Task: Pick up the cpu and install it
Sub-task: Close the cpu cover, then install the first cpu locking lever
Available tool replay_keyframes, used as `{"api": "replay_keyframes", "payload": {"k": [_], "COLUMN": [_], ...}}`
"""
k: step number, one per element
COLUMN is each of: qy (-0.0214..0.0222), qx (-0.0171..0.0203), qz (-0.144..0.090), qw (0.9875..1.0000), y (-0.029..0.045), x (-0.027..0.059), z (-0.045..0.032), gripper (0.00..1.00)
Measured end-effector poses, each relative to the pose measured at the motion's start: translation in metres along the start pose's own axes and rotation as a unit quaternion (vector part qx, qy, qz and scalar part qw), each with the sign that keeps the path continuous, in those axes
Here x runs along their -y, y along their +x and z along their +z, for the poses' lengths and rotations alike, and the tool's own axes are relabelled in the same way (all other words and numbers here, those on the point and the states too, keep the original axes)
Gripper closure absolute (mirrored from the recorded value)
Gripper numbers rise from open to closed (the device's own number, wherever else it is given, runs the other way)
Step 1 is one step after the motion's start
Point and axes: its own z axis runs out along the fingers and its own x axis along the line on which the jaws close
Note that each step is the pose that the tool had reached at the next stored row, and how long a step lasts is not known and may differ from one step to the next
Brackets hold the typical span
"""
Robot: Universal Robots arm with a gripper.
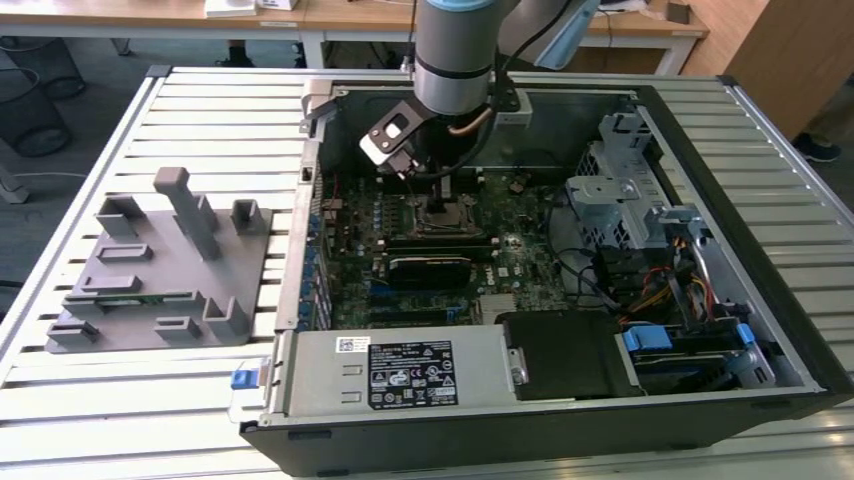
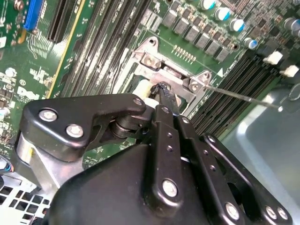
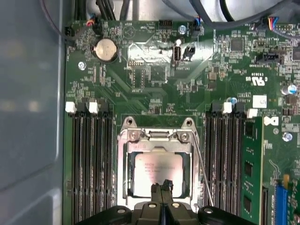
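- Seating step is in hand, by my judgement: the cpu (image 3: 157, 171) lies flat inside the socket frame (image 3: 123, 159) on the motherboard (image 3: 140, 79), silver lid up.
- My tool (image 3: 161, 188): clenched, tips pressed together, gripping nothing. It is poised over one edge of the cpu lid; whether it touches or just clears it, I cannot tell.
- Lever (image 3: 202, 173): thin rod running aslant just beside the frame; it looks unlatched to me.
- Fixture (image 1: 160, 270): grey, on the tabletop (image 1: 200, 110), close beside the case (image 1: 534, 430).
- Next move calls for a straight lift off the lid, with no sideways drag on the chip.
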Motion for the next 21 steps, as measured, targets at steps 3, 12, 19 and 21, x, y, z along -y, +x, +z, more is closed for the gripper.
{"api": "replay_keyframes", "payload": {"k": [3, 12, 19, 21], "qy": [0.0014, 0.0028, 0.0029, 0.0029], "qx": [-0.0017, -0.0023, -0.0023, -0.0023], "qz": [0.000, 0.000, 0.000, 0.000], "qw": [1.0000, 1.0000, 1.0000, 1.0000], "y": [0.0001, 0.0001, 0.0001, 0.0001], "x": [-0.0032, -0.0083, -0.0087, -0.0087], "z": [0.0000, -0.0001, -0.0018, -0.0036], "gripper": [0.89, 0.89, 0.89, 0.89]}}
